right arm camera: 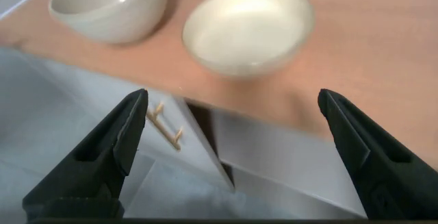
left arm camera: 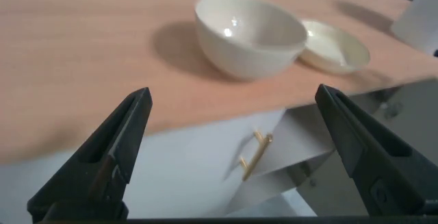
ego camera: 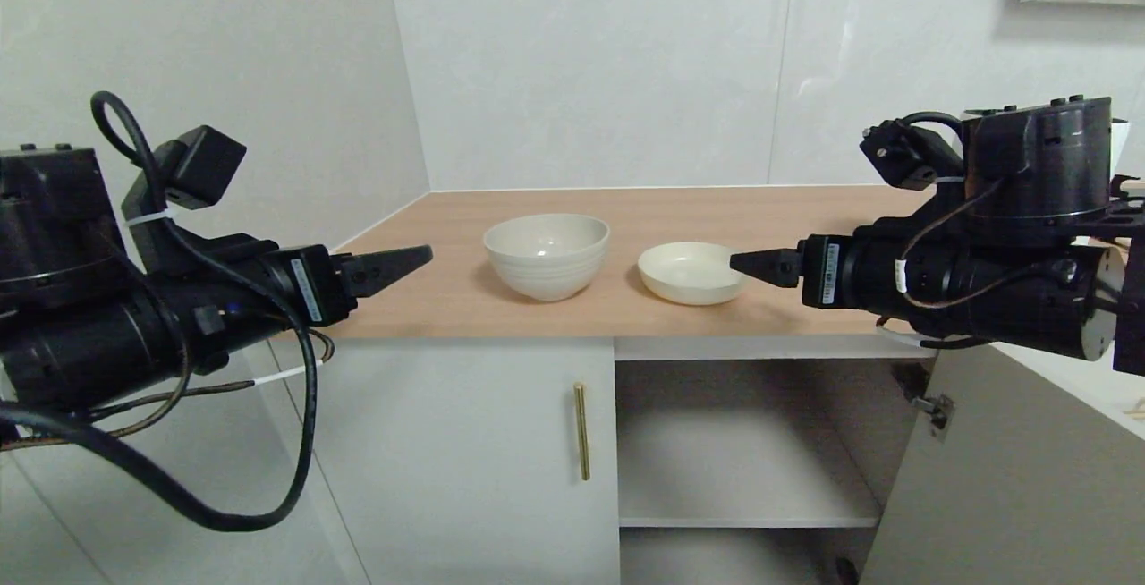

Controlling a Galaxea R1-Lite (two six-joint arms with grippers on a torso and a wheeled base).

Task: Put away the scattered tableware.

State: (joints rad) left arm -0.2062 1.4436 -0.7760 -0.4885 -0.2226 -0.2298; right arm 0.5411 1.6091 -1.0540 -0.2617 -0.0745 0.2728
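A: So, how is the left claw [ego camera: 394, 265] standing?

B: It is hanging released off the front edge of the tabletop [ego camera: 644, 205]. Its fingers [left arm camera: 109, 155] are spreading wide and gripping nothing.

A: And the right claw [ego camera: 756, 265]?

B: It is hanging released too, fingers gaping with nothing between them, and it is pointing toward the left claw along the tabletop's front.

A: Where is the tableware lying?

B: A deep cream bowl [ego camera: 546, 254] is sitting upright on the tabletop, ahead of the left claw and apart from its fingers. A shallow cream dish [ego camera: 691, 272] is sitting just ahead of the right claw. From the head view the claw's tip is overlapping the dish's rim, but the right wrist view is showing the dish lying beyond the spread fingers, not between them.

A: Are the two pieces touching?

B: No, they are sitting near each other between the two claws, with a strip of wood showing between them.

A: And below the claws?

B: A cabinet door [ego camera: 465, 460] with a brass handle [ego camera: 580, 431] is sitting shut under the bowl. Beneath the right claw a compartment is standing open, showing a white shelf [ego camera: 742, 478].
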